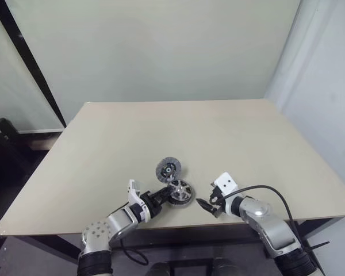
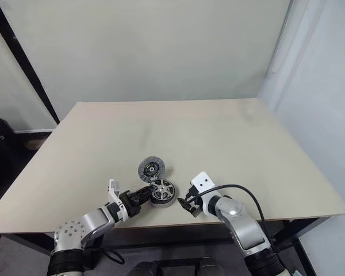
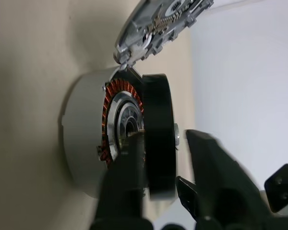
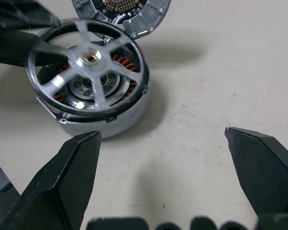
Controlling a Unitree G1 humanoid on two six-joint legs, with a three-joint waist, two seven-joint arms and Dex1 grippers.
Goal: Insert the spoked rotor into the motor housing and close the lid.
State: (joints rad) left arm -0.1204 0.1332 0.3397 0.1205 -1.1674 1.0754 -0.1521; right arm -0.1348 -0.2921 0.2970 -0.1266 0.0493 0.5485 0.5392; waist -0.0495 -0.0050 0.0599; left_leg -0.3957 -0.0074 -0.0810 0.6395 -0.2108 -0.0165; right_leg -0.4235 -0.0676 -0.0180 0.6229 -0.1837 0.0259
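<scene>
Near the front edge of the beige table [image 1: 230,138], towards the middle: three motor parts in a close cluster, with both grippers beside them.

Motor housing [image 4: 129,111]: round pale-grey body, flat on the table; coppery windings visible inside around a silvery centre.

Spoked rotor [image 4: 86,60]: silvery wheel with dark outer rim and shiny spokes around a central hub. It sits on top of the housing, tilted, one side lifted so that the windings show beneath it; not fully seated.

Lid [image 1: 168,169]: speckled grey disc with dark centre hub, tilted up just behind the housing and touching or nearly touching it. It is off the housing.

Left gripper [image 1: 163,195]: reaches in from the robot's left, its black fingers [image 3: 122,191] straddling the rotor's rim. One finger lies against the inner side of the rim, over the windings; the other stands a little clear of the outer face with a gap visible. Fingers partly open; whether they press on the rotor cannot be told.

Right gripper [image 1: 206,205]: on the robot's right, near the housing but apart from it, pointing towards it. Its two fingers [image 4: 62,182] are spread wide with only bare table between them; it has nothing in its grasp.
</scene>
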